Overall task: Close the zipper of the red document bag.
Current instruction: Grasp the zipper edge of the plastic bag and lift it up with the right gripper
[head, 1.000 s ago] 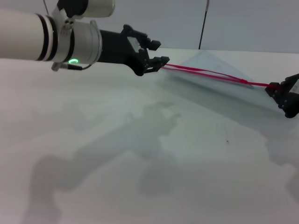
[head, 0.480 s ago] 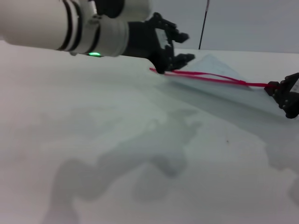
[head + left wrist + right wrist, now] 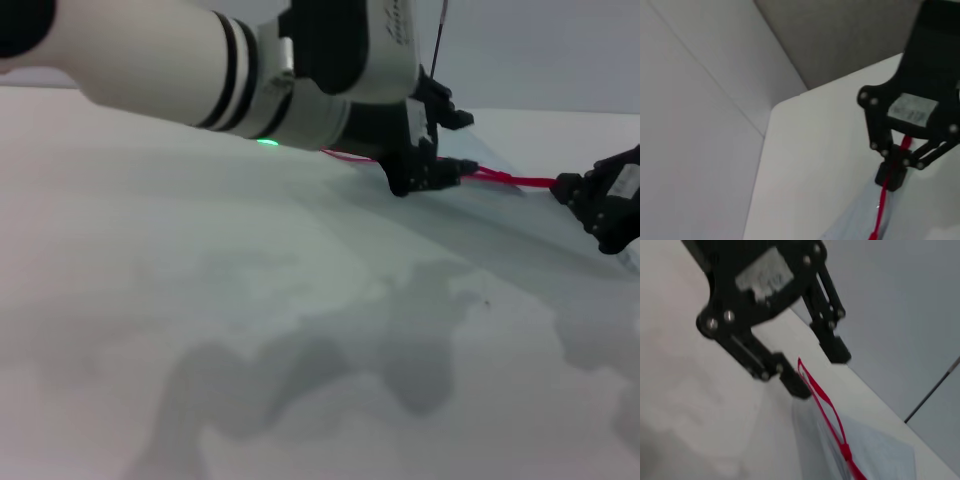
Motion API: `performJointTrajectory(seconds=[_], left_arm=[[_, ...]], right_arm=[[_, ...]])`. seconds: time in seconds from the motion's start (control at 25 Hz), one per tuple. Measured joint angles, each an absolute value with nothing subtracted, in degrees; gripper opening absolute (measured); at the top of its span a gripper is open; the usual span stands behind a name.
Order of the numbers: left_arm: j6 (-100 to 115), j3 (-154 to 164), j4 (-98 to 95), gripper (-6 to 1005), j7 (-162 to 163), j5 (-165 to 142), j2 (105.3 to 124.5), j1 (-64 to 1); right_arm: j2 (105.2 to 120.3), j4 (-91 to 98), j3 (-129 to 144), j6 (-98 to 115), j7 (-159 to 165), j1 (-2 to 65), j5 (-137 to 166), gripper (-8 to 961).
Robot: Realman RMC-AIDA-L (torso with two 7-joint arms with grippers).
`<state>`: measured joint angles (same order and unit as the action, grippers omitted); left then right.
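The red document bag (image 3: 505, 197) is held up over the white table (image 3: 250, 300), its red zipper (image 3: 505, 179) stretched between the two grippers. My left gripper (image 3: 462, 143) is open. Its lower finger (image 3: 452, 170) is at the zipper, part of the way along the strip. In the right wrist view the left gripper (image 3: 817, 370) stands with its fingers apart beside the two parted red strips of the zipper (image 3: 827, 410), over the bag (image 3: 875, 450). My right gripper (image 3: 563, 186) is shut on the zipper's right end. The left wrist view shows the right gripper (image 3: 892, 177) pinching the zipper (image 3: 880, 210).
The left arm (image 3: 200, 60) reaches across the top of the head view. A thin dark pole (image 3: 438, 40) stands behind the table against the grey wall. The table's far edge runs just behind the bag.
The left gripper has travelled right along the zipper, from its left end toward the right gripper. The right gripper has kept its hold and shifted slightly left.
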<state>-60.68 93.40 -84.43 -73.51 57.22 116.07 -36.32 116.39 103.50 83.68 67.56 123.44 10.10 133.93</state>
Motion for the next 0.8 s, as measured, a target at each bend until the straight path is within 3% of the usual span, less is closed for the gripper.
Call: performJointTrajectory(seconds=[0.28,0.4,0.8], left_arm=[[-59.36,94.46,-84.54,429,-74.39,57.02,116.16,-35.63],[-58.41,94.35,-84.55,531,-77.15,57.92,116.14,-34.4],[-57.49,93.97,-84.59,539,-85.27,63.9,116.01,-31.57]], right_arm=[[116.35,106.07,83.85,68.34,123.41,8.95,132.27,18],[116.38,106.83,83.85,68.84,123.39,8.62,132.27,17],[116.34,108.43,83.75,69.8,123.39,8.02,131.28,18]])
